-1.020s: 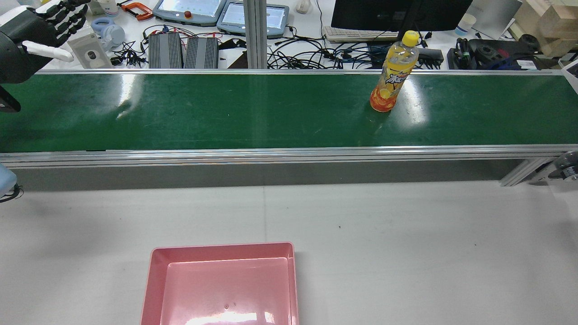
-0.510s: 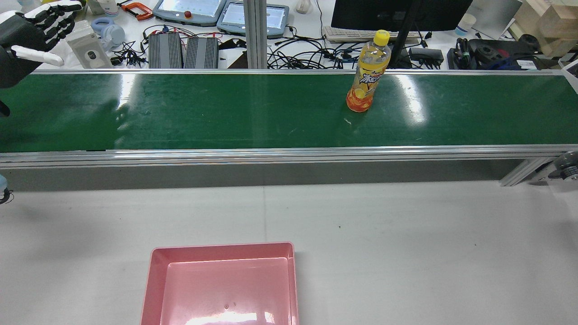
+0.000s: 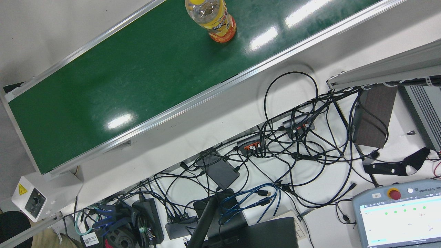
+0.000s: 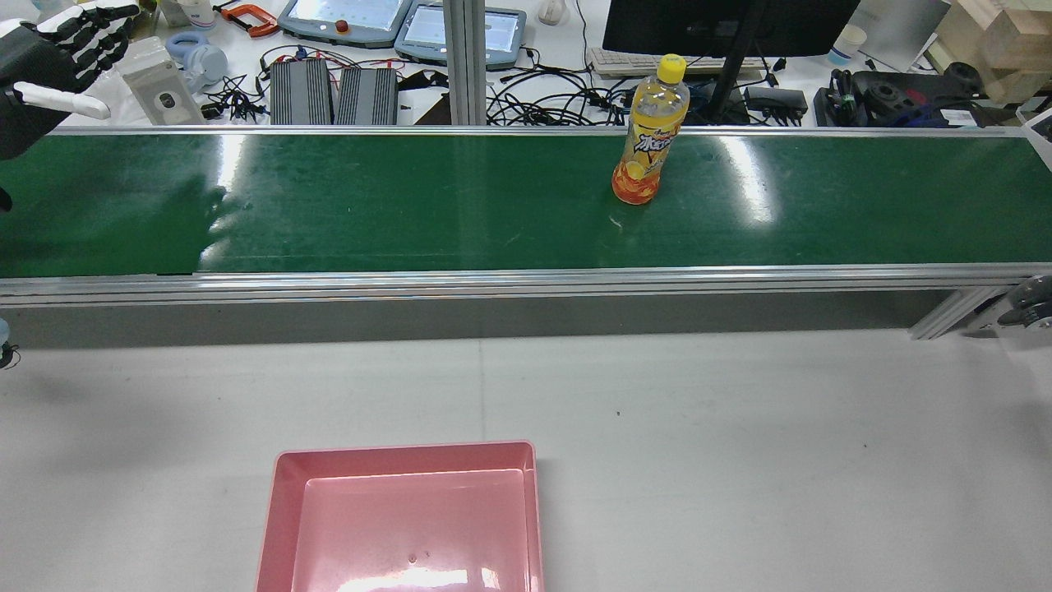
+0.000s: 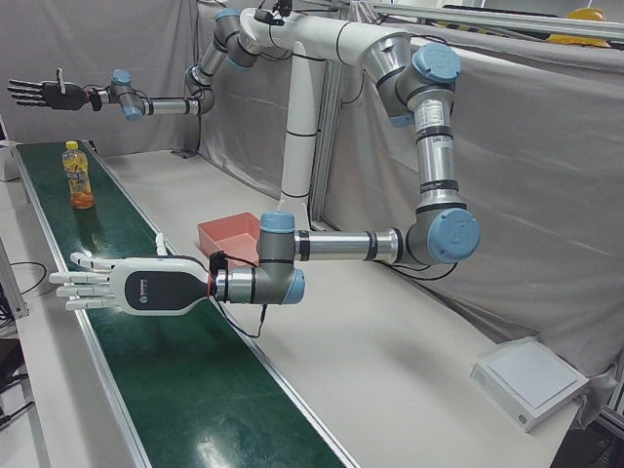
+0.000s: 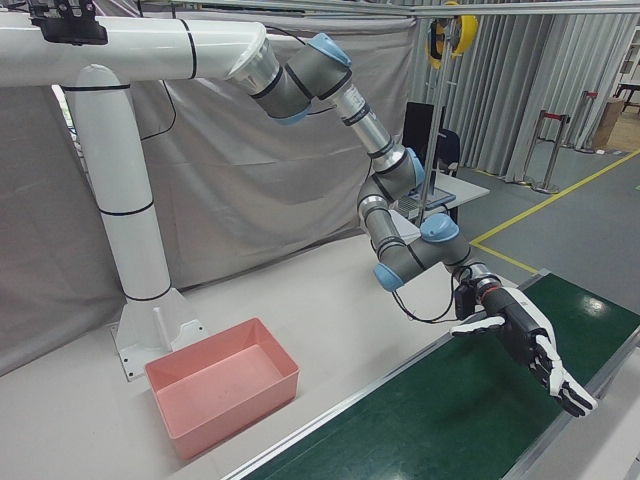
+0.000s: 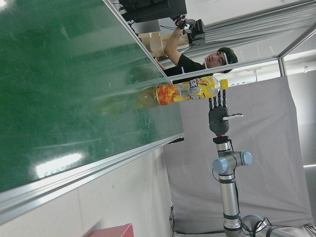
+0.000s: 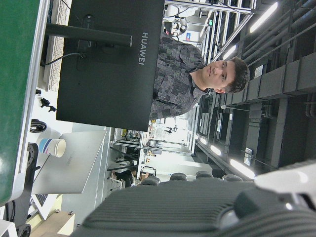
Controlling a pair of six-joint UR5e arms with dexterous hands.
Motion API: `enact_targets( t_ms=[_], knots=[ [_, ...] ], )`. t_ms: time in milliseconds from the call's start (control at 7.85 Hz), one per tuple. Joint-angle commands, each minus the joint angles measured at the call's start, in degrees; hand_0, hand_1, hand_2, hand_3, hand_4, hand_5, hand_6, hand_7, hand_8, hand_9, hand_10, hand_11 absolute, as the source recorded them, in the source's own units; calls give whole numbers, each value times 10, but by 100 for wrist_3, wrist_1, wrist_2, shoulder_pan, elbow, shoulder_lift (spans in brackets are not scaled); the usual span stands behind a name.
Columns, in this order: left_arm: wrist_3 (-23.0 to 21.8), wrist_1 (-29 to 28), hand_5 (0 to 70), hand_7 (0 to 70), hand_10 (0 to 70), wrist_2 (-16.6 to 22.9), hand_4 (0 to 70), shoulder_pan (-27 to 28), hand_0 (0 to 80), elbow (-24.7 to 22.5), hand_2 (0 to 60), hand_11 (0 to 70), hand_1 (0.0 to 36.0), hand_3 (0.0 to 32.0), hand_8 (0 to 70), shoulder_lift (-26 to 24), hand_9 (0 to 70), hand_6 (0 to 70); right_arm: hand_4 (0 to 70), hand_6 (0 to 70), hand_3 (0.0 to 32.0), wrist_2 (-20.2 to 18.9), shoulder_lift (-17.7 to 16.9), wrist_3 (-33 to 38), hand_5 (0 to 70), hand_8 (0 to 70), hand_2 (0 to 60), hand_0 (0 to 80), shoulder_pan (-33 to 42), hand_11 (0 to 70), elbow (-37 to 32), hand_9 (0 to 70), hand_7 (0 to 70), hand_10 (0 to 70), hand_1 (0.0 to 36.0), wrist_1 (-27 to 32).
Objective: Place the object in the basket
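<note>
An upright orange drink bottle (image 4: 647, 138) with a yellow cap stands on the green conveyor belt (image 4: 394, 205), right of its middle. It also shows in the front view (image 3: 213, 20), the left-front view (image 5: 77, 175) and the left hand view (image 7: 190, 92). The empty pink basket (image 4: 283, 526) sits on the white table near the front edge. My left hand (image 4: 49, 51) is open and empty, held above the belt's left end, far from the bottle; it also shows in the left-front view (image 5: 122, 288) and the right-front view (image 6: 525, 345). My right hand (image 5: 39, 93) is open and empty, raised beyond the bottle.
Behind the belt a bench (image 4: 575, 49) carries cables, power supplies, teach pendants and a monitor. A person (image 8: 197, 79) stands behind the monitor. The white table (image 4: 740, 460) spreads between belt and basket. The arms' white pedestal (image 5: 297, 146) stands behind the basket.
The bottle has travelled left along the belt, toward my left hand. My left hand has drawn a little left, toward the view's edge.
</note>
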Motion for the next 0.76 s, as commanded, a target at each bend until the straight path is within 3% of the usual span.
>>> enact_targets(
  t_ms=[0,382,637],
  knots=[
    [136,224,248,31,0,-3,102,28,562,-4,0,0,190,0,33,-55,2,0,0,0,0,0,0,0,0,0,0,0,0,0,0,0,0,0,0,0],
    [260,382,274,29,0,-3,94,19,578,-21,0,0,196,0,34,-64,2,0,0,0,0,0,0,0,0,0,0,0,0,0,0,0,0,0,0,0],
    [251,374,207,35,0,-3,95,10,570,-91,0,0,193,0,30,-82,0,0,0,0,0,0,0,0,0,0,0,0,0,0,0,0,0,0,0,0]
  ],
)
